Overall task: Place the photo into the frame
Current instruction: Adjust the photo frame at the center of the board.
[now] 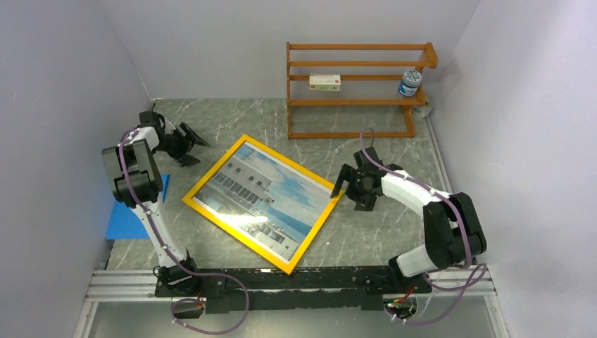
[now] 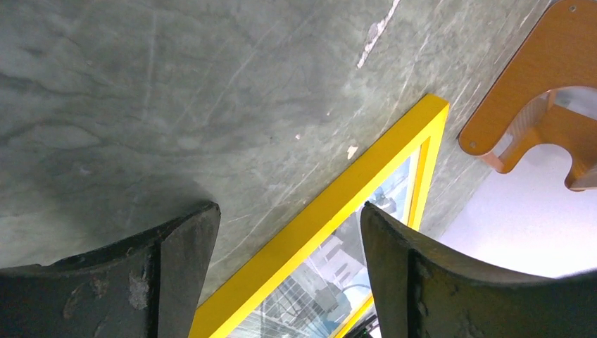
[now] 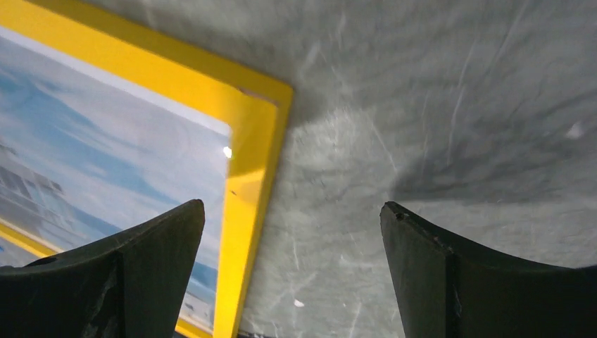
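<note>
As it lies face up on the grey table (image 1: 232, 116), the frame (image 1: 293, 165) sits turned on a diagonal between the two arms. The photo (image 1: 264, 201) already shows through its opening (whether the back is closed cannot be seen from above). The left gripper (image 1: 193, 149) hangs spread and empty just off the frame's far-left edge, its wrist view catching a yellow rail between the fingers. The right gripper (image 1: 350, 194), likewise spread and holding nothing, hovers just beside the right-hand corner. The frame looks thin, stiff and light, and likely to slide on the smooth stone if nudged sideways. Its glare suggests a glossy, slippery and possibly fragile face, best left untouched. The yellow rail is the place to take hold, probably pinched across its width near a corner, though lying flat it gives fingers little to get under. The print, if loose, would be limp and easily creased.
</note>
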